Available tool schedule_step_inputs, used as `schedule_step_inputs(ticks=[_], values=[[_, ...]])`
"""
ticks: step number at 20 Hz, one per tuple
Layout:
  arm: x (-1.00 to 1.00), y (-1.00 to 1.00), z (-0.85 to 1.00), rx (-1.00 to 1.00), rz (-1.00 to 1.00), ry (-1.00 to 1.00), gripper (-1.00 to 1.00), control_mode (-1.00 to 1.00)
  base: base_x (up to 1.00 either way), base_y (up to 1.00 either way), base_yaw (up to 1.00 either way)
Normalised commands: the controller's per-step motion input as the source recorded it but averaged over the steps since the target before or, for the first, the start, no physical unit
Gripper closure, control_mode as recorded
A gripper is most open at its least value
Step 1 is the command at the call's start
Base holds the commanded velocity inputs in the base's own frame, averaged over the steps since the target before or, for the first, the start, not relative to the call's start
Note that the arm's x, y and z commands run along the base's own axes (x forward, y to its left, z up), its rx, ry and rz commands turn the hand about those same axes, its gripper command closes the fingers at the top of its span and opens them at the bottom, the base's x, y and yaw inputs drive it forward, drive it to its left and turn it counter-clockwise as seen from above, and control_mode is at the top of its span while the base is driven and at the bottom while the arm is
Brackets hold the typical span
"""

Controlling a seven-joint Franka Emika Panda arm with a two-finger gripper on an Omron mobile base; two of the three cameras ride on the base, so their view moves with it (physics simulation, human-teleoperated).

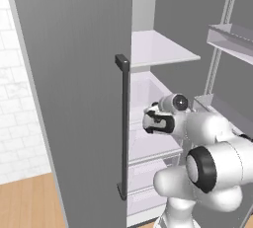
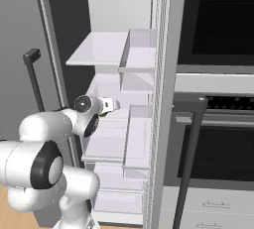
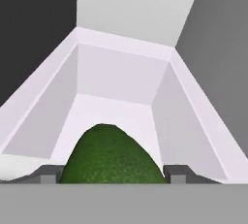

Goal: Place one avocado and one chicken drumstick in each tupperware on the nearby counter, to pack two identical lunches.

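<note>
We find the jaws (image 3: 112, 173) set wide about the dark green, pebbled, egg-shaped avocado (image 3: 112, 157) — apparently gripped — inside the pale white fridge tray (image 3: 116, 80), presumably for lifting out.

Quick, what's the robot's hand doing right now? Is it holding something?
Gripper: closed on the avocado, which sits between its two fingertips inside the fridge.

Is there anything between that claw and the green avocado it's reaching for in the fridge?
Nothing visible. In the hand view the avocado already sits right between the claw's two dark fingertips, inside a pale fridge tray. Whether the tips touch it cannot be told.
</note>
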Motion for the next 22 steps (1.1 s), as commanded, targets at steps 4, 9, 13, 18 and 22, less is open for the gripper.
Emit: schedule_step_inputs(ticks=[4, 9, 13, 18, 22], values=[[-0.64, 0.03, 1.00, 0.02, -0.07, 0.05, 1.00, -1.00, 0.00, 0.00, 0.00], [-0.76, 0.03, 1.00, 0.01, -0.10, 0.12, 1.00, -1.00, 0.00, 0.00, 0.00], [-0.86, 0.00, 0.74, 0.18, -0.03, 0.16, 1.00, -1.00, 0.00, 0.00, 0.00], [-0.99, 0.01, 0.43, 0.23, -0.05, 0.13, 1.00, -1.00, 0.00, 0.00, 0.00], [-1.00, 0.12, 0.06, 0.06, -0.11, 0.12, 1.00, -1.00, 0.00, 0.00, 0.00]])
